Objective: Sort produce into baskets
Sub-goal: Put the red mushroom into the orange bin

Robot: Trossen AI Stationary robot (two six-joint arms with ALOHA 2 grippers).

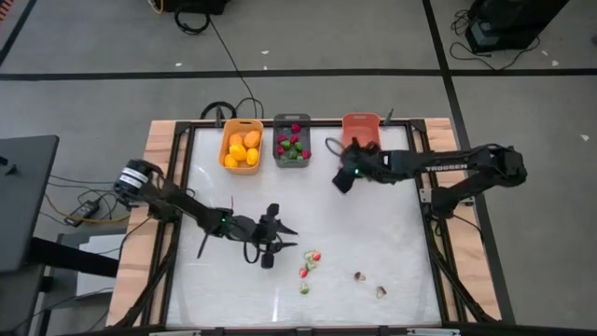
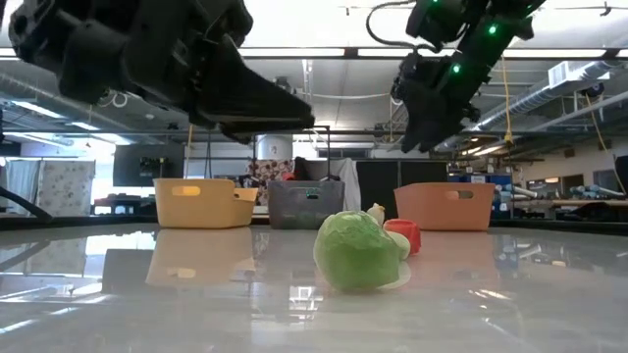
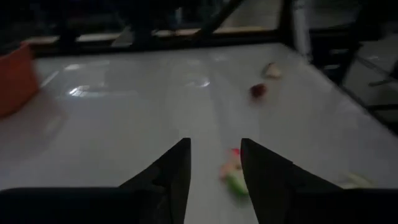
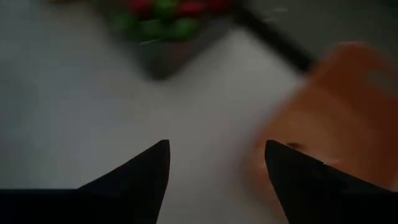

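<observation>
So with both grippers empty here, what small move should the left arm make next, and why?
Probably ease the left gripper forward and down onto the nearest loose pieces. Its jaws stand apart with nothing between them, and its wrist view shows a small red and green piece just ahead of the fingertips. The right gripper, open by the salmon basket, is farther from them.

White table (image 1: 373, 233) carries three baskets (image 1: 292, 140) and scattered produce (image 1: 309, 265).
</observation>
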